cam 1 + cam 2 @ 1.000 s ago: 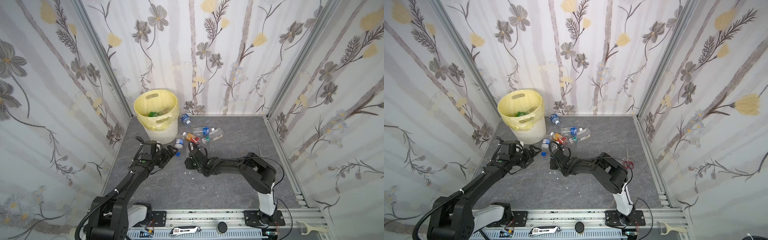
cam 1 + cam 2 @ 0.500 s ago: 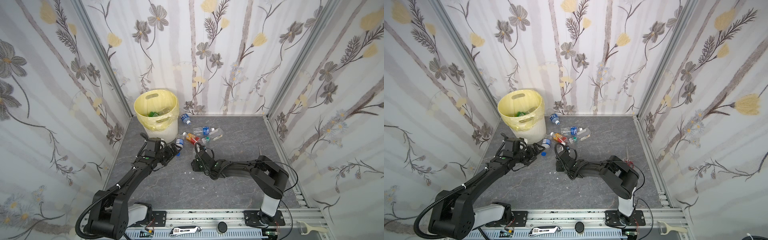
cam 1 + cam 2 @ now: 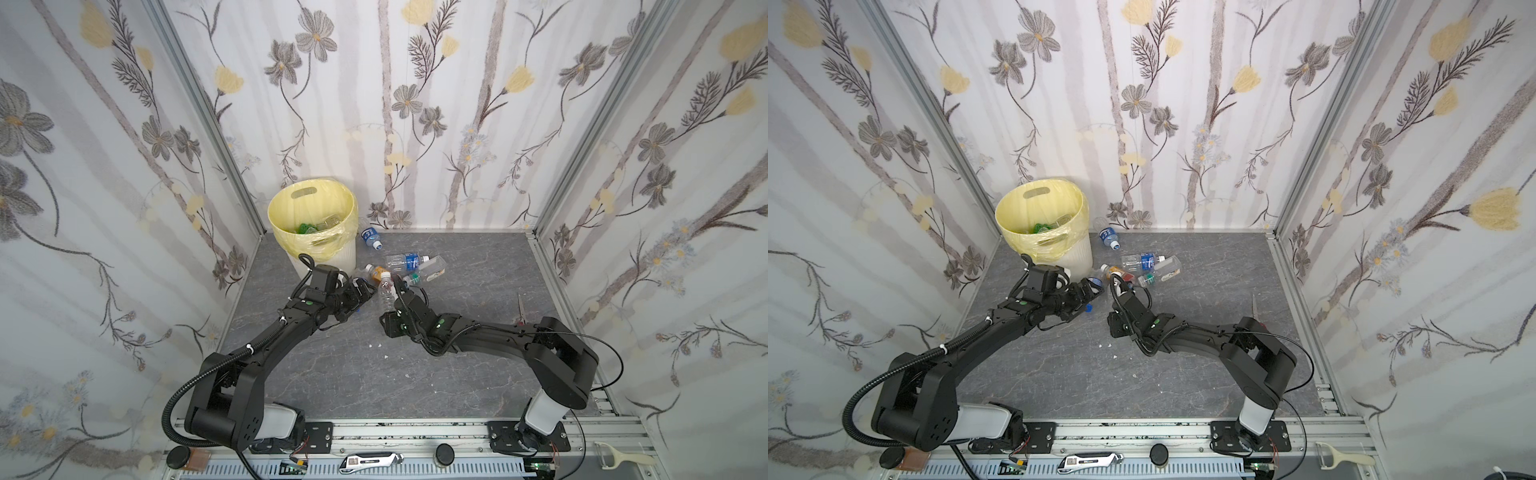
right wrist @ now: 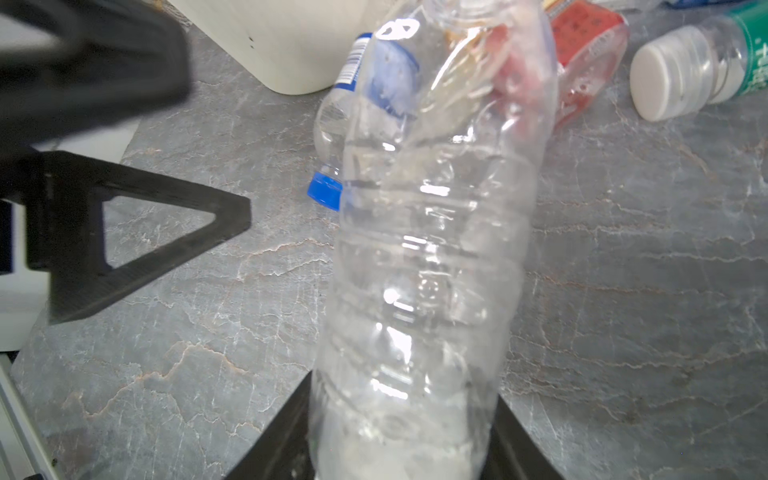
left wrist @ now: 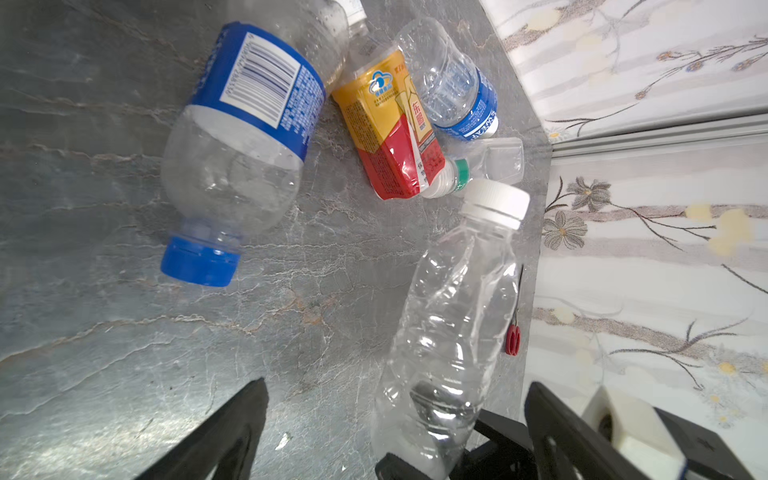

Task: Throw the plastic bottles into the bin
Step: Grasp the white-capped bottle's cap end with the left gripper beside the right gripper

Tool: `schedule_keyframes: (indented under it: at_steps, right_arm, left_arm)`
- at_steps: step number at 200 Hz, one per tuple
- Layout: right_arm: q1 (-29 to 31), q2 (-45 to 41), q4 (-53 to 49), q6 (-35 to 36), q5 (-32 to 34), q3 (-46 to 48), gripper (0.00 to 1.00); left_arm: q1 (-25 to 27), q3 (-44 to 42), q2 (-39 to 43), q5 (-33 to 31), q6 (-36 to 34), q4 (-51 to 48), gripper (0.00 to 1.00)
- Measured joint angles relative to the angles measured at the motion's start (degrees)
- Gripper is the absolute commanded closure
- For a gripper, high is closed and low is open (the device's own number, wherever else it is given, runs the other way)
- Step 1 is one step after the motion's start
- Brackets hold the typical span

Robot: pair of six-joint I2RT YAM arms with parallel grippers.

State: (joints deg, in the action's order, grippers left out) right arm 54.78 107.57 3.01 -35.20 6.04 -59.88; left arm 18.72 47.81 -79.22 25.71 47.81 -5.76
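Bottle, clear and crumpled with a white cap, is clamped at its base by the right gripper, tilted cap-up near the bin. Left gripper gapes empty, one finger either side of it. Looks like a handover: left must close on the body, right release, then lift over the rim. Other bottles lie on the floor.

The grey, marble-veined tabletop carries the bin, upright in its far left corner. Just beside it several plastic bottles lie on their sides in a loose cluster. Red-handled scissors lie near the right edge; small white scraps dot the middle.
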Motion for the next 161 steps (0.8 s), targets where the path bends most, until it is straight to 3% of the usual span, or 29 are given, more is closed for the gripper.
schedule_keyframes:
  at_steps: [161]
  right_arm:
    - [-0.4, 0.2, -8.5, 11.3, -12.6, -6.7, 0.48]
  left_arm:
    - [1.0, 2.3, -2.8, -3.2, -0.3, 1.1, 0.14]
